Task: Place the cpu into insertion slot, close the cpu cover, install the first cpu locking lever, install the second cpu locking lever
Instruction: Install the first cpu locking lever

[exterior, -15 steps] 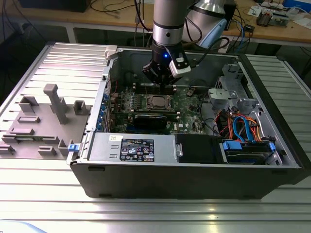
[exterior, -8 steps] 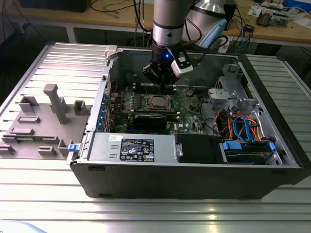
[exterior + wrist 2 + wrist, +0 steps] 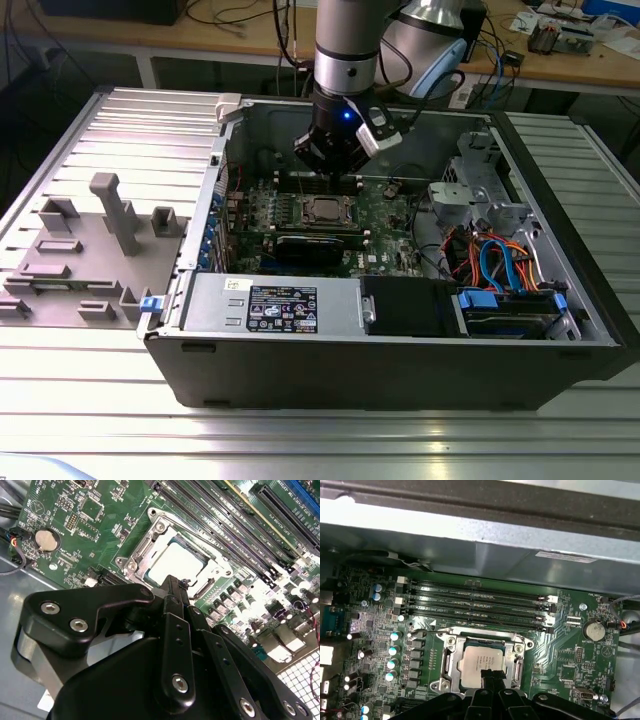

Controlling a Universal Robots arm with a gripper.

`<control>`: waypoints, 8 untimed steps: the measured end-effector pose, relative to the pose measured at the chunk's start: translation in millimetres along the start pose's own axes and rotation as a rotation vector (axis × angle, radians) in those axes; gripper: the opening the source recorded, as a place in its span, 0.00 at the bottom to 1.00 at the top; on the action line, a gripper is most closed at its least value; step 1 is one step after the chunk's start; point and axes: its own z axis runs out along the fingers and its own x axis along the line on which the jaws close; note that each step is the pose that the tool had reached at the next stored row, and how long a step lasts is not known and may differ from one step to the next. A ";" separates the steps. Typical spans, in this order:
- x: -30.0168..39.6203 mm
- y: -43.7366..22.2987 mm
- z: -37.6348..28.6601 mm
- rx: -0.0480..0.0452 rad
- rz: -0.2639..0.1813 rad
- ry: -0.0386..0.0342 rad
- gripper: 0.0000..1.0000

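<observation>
The cpu [image 3: 481,665] sits in the socket under the closed cover [image 3: 451,660]. The gripper [image 3: 491,676], jaws clenched on nothing, hovers over the cpu (a careless dip could scrape the chip or board).

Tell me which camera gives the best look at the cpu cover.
The first wrist view: the cpu cover is seen nearly head on, lying flat around the cpu, with the claw crossing one edge. The second wrist view shows it slanted and partly behind the claw. The exterior view shows it small, below the arm.
</observation>
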 end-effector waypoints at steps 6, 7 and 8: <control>0.0 -0.2 0.0 -0.0012 -0.049 0.0000 0.11; 0.1 -0.1 0.0 -0.0011 -0.049 0.0001 0.11; 0.1 -0.1 0.0 -0.0011 -0.049 0.0000 0.11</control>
